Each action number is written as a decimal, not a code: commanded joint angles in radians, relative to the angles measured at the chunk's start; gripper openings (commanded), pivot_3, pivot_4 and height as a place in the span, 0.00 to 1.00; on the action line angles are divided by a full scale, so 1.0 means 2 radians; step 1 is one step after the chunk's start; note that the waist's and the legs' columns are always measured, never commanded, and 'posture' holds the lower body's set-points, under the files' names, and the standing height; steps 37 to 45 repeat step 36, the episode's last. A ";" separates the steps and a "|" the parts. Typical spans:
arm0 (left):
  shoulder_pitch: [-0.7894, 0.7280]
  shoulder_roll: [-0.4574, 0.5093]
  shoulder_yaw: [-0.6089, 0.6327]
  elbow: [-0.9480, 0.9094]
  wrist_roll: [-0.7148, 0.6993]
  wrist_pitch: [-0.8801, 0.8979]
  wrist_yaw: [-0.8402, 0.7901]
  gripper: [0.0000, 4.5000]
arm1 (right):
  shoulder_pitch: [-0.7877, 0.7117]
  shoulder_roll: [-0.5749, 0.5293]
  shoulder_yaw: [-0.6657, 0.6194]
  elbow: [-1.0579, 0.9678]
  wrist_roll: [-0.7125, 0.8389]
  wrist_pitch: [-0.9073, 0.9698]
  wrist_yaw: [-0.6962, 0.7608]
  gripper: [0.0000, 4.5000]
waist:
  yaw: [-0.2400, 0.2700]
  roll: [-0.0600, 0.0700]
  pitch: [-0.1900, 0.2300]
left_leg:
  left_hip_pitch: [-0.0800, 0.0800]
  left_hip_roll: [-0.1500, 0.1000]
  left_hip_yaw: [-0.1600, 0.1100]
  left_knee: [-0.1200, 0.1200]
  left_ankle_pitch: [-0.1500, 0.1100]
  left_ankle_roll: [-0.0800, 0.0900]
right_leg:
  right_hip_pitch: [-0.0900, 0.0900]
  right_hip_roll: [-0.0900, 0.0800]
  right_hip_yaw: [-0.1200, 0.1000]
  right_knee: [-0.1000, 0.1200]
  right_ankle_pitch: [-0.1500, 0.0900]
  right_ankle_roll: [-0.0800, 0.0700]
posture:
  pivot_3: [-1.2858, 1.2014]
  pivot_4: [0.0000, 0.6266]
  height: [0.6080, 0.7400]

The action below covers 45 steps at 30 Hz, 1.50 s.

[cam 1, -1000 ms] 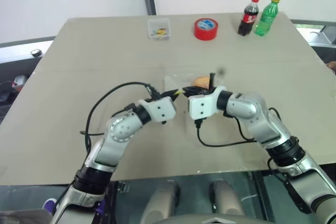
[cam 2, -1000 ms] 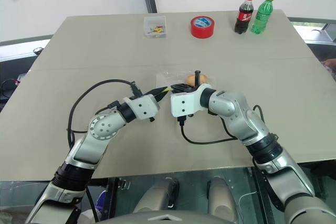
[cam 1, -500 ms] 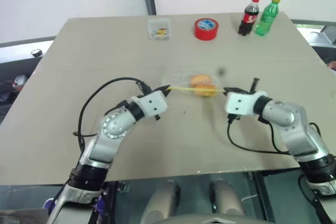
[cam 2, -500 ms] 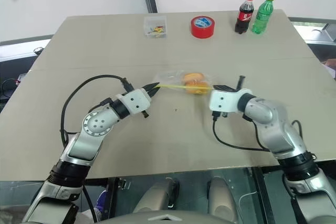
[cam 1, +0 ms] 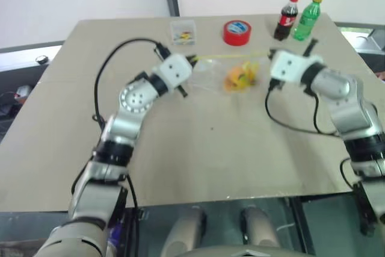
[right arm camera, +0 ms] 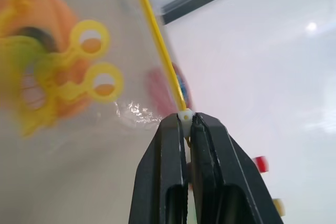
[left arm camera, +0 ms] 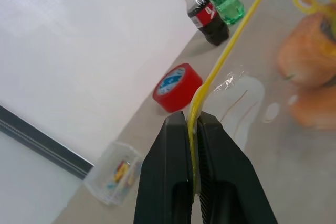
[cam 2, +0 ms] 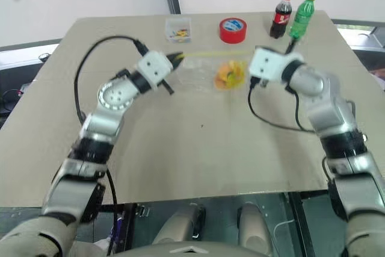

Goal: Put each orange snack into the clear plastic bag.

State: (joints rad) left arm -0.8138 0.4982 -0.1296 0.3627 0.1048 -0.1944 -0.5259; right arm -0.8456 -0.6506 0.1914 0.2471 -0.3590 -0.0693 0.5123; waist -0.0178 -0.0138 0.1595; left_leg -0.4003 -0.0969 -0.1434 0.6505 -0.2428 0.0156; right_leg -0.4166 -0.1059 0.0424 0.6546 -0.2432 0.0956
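Note:
The clear plastic bag hangs above the table, its yellow closure strip stretched taut between my two grippers. My left gripper is shut on one end of the strip. At the other end my right gripper is shut on the strip beside its small white slider. Two orange snacks sag inside the bag below the strip, and both orange snacks show through the film in the left wrist view. One orange snack appears behind yellow ring shapes in the right wrist view.
At the far edge of the tan table stand a small clear box of coloured bits, a red tape roll, a cola bottle and a green bottle.
Both grippers rose and moved away from me, lifting the bag off the table. The right gripper slid right along the strip, which now runs taut with the snacks hanging below.

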 commanded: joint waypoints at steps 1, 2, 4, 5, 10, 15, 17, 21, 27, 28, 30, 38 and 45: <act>-0.028 0.026 0.037 0.051 -0.015 -0.016 -0.003 0.00 | -0.028 -0.032 -0.030 0.061 -0.002 -0.020 -0.021 0.03 | -0.001 0.000 0.000 | 0.000 0.000 0.000 0.000 0.000 0.000 | 0.000 0.000 0.000 0.000 0.000 0.000 | 0.52 0.24 1.00; -0.029 0.028 0.038 0.051 -0.021 -0.021 -0.010 0.00 | -0.027 -0.039 -0.032 0.061 0.002 -0.027 -0.014 0.03 | -0.002 0.000 0.000 | 0.000 0.000 0.000 -0.001 0.000 0.000 | 0.000 0.000 0.000 -0.001 0.000 0.000 | 0.52 0.24 1.00; -0.011 0.037 0.039 0.029 -0.029 -0.032 -0.025 0.00 | -0.003 -0.052 -0.041 0.033 0.021 -0.023 0.013 0.03 | -0.004 0.000 0.000 | -0.002 0.001 0.000 -0.002 0.000 0.000 | -0.001 0.000 0.000 -0.003 0.000 0.000 | 0.52 0.24 1.00; 0.005 0.040 0.040 0.010 -0.035 -0.033 -0.033 0.00 | 0.017 -0.058 -0.047 0.009 0.032 -0.016 0.027 0.03 | -0.006 0.000 0.000 | -0.002 0.001 0.000 -0.002 0.000 0.000 | -0.002 0.000 0.000 -0.003 0.000 0.000 | 0.52 0.24 1.00; 0.159 0.055 0.024 -0.141 -0.048 -0.023 -0.068 0.00 | 0.179 -0.074 -0.070 -0.172 0.102 0.055 0.088 0.03 | -0.014 0.000 -0.001 | -0.008 0.001 -0.001 0.000 0.000 0.000 | -0.008 -0.001 0.000 0.001 0.000 0.000 | 0.52 0.24 1.00; 0.288 0.055 0.006 -0.242 -0.048 0.014 -0.082 0.17 | 0.303 -0.088 -0.066 -0.263 0.106 0.090 0.111 0.17 | -0.008 0.001 0.000 | -0.007 0.001 0.000 0.001 0.000 0.000 | -0.008 -0.001 0.001 0.003 0.000 0.000 | 0.52 0.24 1.00; 0.316 0.061 0.005 -0.265 -0.056 0.035 -0.093 0.33 | 0.335 -0.085 -0.081 -0.292 0.146 0.129 0.129 0.35 | -0.004 0.002 0.001 | -0.001 0.001 0.000 0.001 -0.001 0.003 | -0.002 0.000 0.001 0.003 0.000 0.000 | 0.52 0.24 1.00; 0.360 0.078 0.046 -0.302 -0.115 0.095 -0.113 0.79 | 0.375 -0.085 -0.140 -0.323 0.219 0.184 0.154 0.80 | 0.000 0.002 0.001 | 0.008 0.002 0.000 0.000 -0.002 0.003 | 0.007 0.000 0.001 0.002 -0.001 0.001 | 0.52 0.24 1.00; 0.418 0.103 0.159 -0.360 -0.287 0.225 -0.155 0.98 | 0.432 -0.081 -0.235 -0.343 0.317 0.211 0.186 1.00 | 0.003 0.002 0.001 | 0.008 0.002 0.000 0.000 -0.002 0.003 | 0.007 0.000 0.001 0.001 0.000 0.000 | 0.52 0.24 1.00; 0.428 0.113 0.178 -0.365 -0.306 0.245 -0.161 0.98 | 0.444 -0.081 -0.247 -0.349 0.334 0.216 0.194 1.00 | 0.003 0.002 0.001 | 0.008 0.003 0.000 0.000 -0.002 0.003 | 0.007 0.000 0.000 0.001 0.000 0.000 | 0.52 0.24 1.00; 0.446 0.131 0.211 -0.368 -0.334 0.279 -0.173 0.98 | 0.466 -0.081 -0.271 -0.360 0.362 0.227 0.203 1.00 | 0.003 0.002 0.001 | 0.008 0.003 0.000 0.000 -0.002 0.003 | 0.007 0.000 0.000 0.001 0.000 0.000 | 0.52 0.24 1.00; 0.477 0.158 0.238 -0.382 -0.370 0.319 -0.202 0.98 | 0.497 -0.087 -0.302 -0.371 0.393 0.235 0.208 1.00 | 0.003 0.002 0.001 | 0.008 0.003 0.001 -0.001 -0.002 0.003 | 0.007 0.000 0.000 -0.001 0.000 0.000 | 0.52 0.24 1.00; 0.477 0.158 0.238 -0.382 -0.370 0.319 -0.202 0.98 | 0.497 -0.087 -0.302 -0.371 0.393 0.235 0.208 1.00 | 0.003 0.002 0.001 | 0.008 0.003 0.001 -0.001 -0.002 0.003 | 0.007 0.000 0.000 -0.001 0.000 0.000 | 0.52 0.24 1.00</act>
